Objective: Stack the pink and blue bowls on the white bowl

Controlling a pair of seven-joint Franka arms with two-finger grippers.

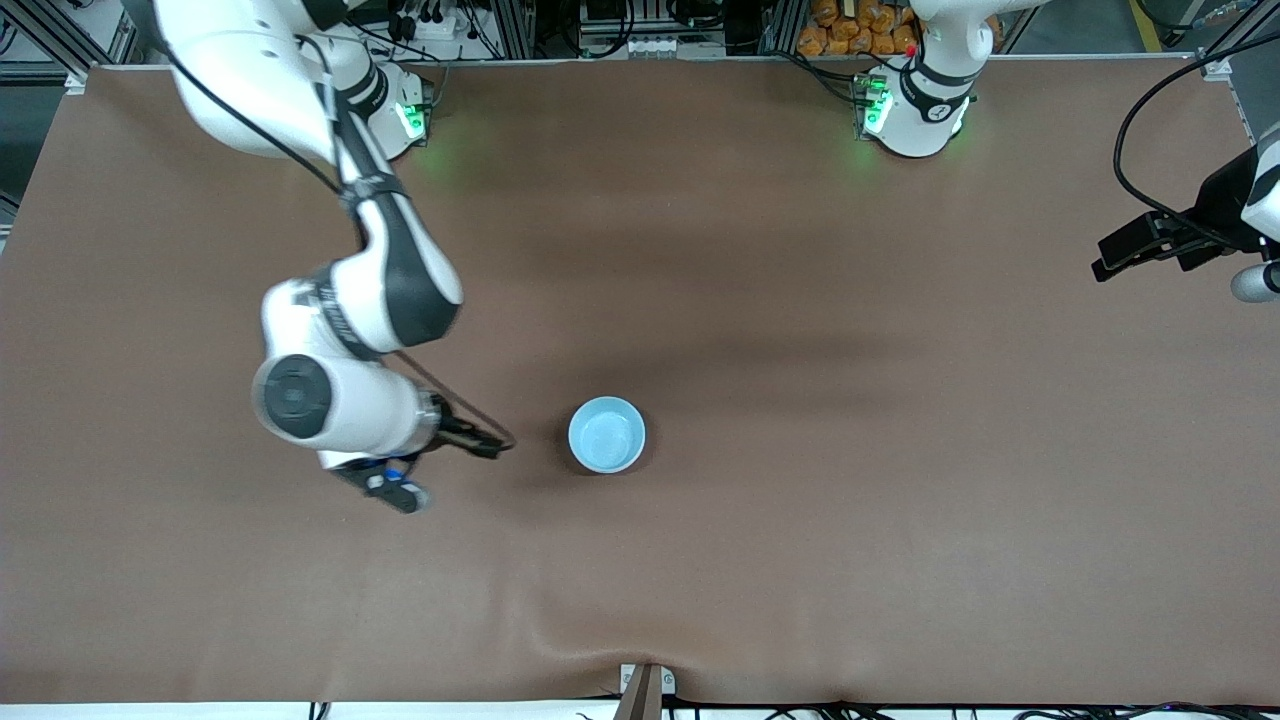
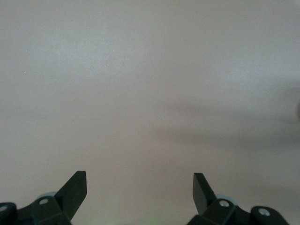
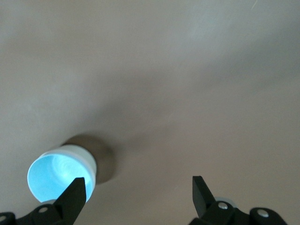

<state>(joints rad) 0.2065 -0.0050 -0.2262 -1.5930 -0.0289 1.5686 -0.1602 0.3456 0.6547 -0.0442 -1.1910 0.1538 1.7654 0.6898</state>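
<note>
A light blue bowl stands upright near the middle of the table and also shows in the right wrist view. Its outer wall looks whitish there; I cannot tell whether another bowl sits under it. No pink bowl and no separate white bowl is in view. My right gripper is open and empty, well above the table beside the blue bowl, toward the right arm's end. My left gripper is open and empty over the table's edge at the left arm's end, where that arm waits.
The brown table cover has a raised wrinkle near the front edge. A small bracket sits at the middle of that edge. Both arm bases stand along the edge farthest from the front camera.
</note>
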